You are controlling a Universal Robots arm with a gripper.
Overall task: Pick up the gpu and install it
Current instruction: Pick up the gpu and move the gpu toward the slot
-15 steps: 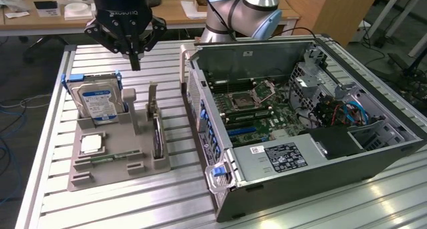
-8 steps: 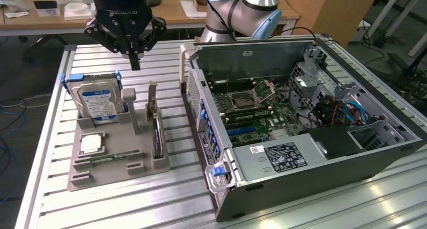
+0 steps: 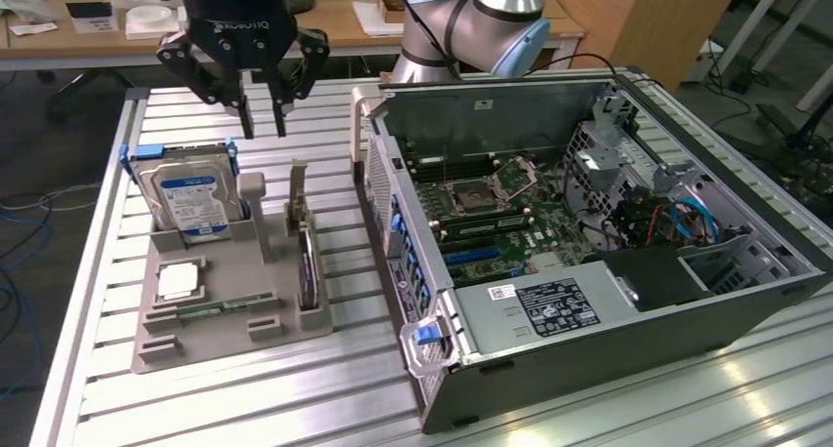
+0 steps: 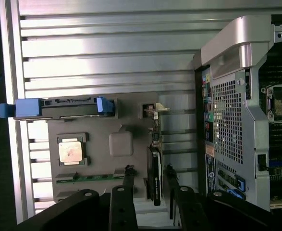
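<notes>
One thin, dark gpu stands on its long edge in a slot of a grey holder tray, on the side of the tray nearest the computer case; seen from the wrist, the gpu is a narrow black strip. Sharing the tray are a silver hard drive with a blue and white label, upright in a blue-edged carrier at the exterior view's left; a square processor chip lying flat; and a narrow green memory stick standing on its long edge just beside the chip. The gripper hangs well above the tray, roughly over the gpu; its two black fingers stand apart with nothing between them, so the claw is open and empty; from the wrist, the gpu lines up with the gap between the fingers. Tray and case sit side by side on a ribbed aluminium table; the case is open, its motherboard exposed; a grey robot arm rises behind it.
</notes>
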